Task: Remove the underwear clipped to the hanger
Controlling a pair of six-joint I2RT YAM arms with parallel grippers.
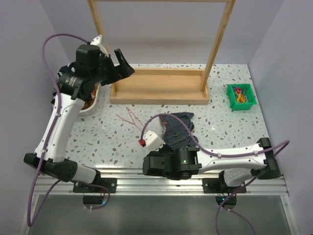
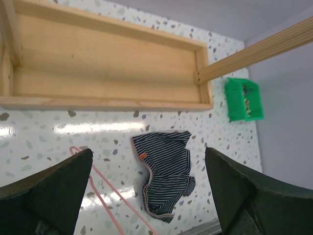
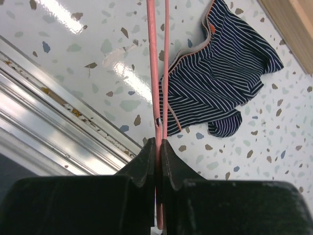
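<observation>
The right gripper (image 3: 159,144) clamps the pink hanger (image 3: 152,73) beside the striped underwear (image 3: 220,73) on the bench (image 1: 234,127), while the left gripper (image 1: 117,62) hangs spread open.

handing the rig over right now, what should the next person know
Left gripper: open, empty, up by the wooden frame.
Right gripper: shut on the hanger wire.
Underwear: crumpled on the table, apart from the hanger in the left wrist view.
Done: it looks unclipped.
Left: confirm that, then probably set the hanger down.
</observation>
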